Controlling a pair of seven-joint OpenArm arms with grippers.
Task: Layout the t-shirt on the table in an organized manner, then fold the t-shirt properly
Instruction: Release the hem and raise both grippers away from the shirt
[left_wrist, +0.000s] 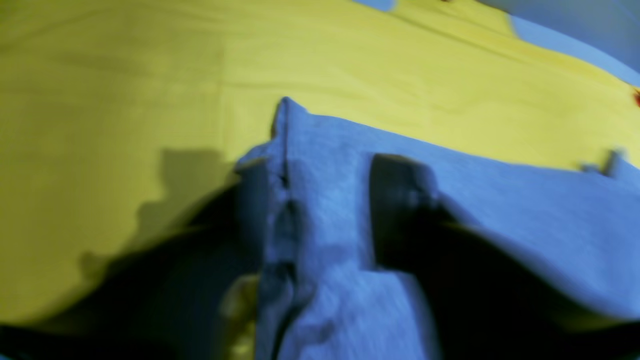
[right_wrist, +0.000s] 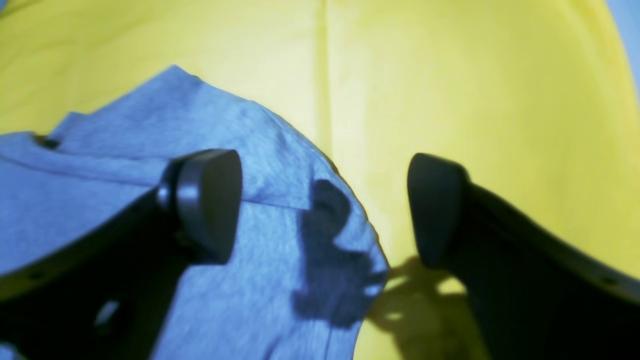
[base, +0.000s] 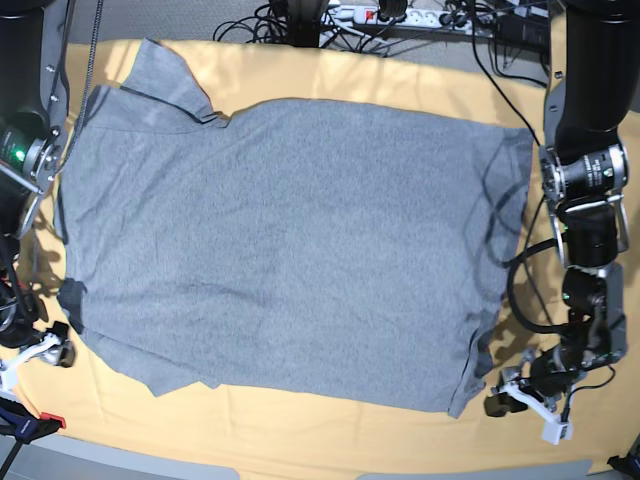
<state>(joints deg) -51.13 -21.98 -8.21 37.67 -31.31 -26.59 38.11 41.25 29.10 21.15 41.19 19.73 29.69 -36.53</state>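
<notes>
Grey t-shirt spread flat, plain side up, on the yellow-orange table, both pincers at its near corners.

The table cloth is smooth with a faint crease; a tangle of cables and a power strip lie beyond its far edge. The shirt's long axis runs across the base view: sleeves and shoulders on that view's left, nearest the right pincer, and the hem on that view's right, nearest the left pincer. The right pincer's jaws stand wide apart, holding nothing, one pad over a grey sleeve corner, the other over bare cloth just beside it. The left pincer sits at the hem corner; the blurred wrist view shows dark fingers against a bunched seam, and I cannot tell whether they grip it.
</notes>
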